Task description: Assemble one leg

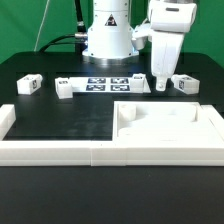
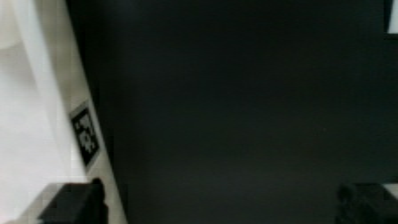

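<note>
Four small white legs with marker tags lie at the back of the black table: one [image 1: 28, 85] at the exterior view's left, one [image 1: 66, 88] beside it, one at the marker board's right end, and one [image 1: 186, 84] at the right. My gripper [image 1: 162, 84] hangs low over the table just left of the right leg, apart from it. In the wrist view my gripper [image 2: 217, 203] is open, with only bare dark table between the fingertips [image 2: 71, 204]. A white tagged part [image 2: 39, 120], apparently the large white panel's edge, lies beside one finger, outside the jaws.
The marker board [image 1: 108, 82] lies in front of the robot base. A large white panel [image 1: 170, 122] with recessed corners lies at the front right. A long white border rail [image 1: 70, 152] runs along the front edge.
</note>
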You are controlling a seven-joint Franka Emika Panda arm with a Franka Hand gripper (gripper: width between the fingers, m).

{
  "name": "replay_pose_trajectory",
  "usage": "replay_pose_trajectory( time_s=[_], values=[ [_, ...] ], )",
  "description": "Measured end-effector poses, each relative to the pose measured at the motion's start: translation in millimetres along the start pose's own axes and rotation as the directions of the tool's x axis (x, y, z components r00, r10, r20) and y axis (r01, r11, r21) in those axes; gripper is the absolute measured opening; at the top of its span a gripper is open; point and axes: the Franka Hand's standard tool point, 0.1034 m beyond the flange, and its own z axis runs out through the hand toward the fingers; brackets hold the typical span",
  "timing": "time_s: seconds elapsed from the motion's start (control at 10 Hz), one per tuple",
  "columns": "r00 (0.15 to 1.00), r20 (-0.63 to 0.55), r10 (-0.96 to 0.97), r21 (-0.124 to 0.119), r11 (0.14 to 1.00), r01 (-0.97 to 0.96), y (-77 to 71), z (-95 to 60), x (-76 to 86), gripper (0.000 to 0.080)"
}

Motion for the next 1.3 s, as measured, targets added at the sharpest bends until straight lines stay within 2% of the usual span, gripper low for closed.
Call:
replay_pose_trajectory(
  time_s=[0.3,0.5,0.7,0.8,0.9,1.0,1.1,1.3],
  values=[
    [0.999,-0.001,0.055,0.003,0.999,-0.055,0.1,1.4,-0.4,0.0649],
    [0.971,0.000,0.240,0.005,0.971,-0.240,-0.8,1.7,0.2,0.0649],
    [0.857,-0.021,0.516,0.013,0.857,-0.516,-16.0,5.5,1.7,0.0649],
    [0.763,-0.015,0.647,0.031,0.763,-0.646,-27.6,9.4,3.6,0.0649],
    [0.648,0.002,0.762,0.046,0.647,-0.761,-39.9,12.4,10.6,0.0649],
    [0.569,0.013,0.822,0.044,0.568,-0.822,-50.6,14.0,21.0,0.0649],
    [0.562,0.011,0.827,0.044,0.561,-0.827,-56.7,15.2,28.4,0.0649],
    [0.572,0.058,0.818,0.043,0.571,-0.820,-57.1,15.1,25.6,0.0649]
  ],
)
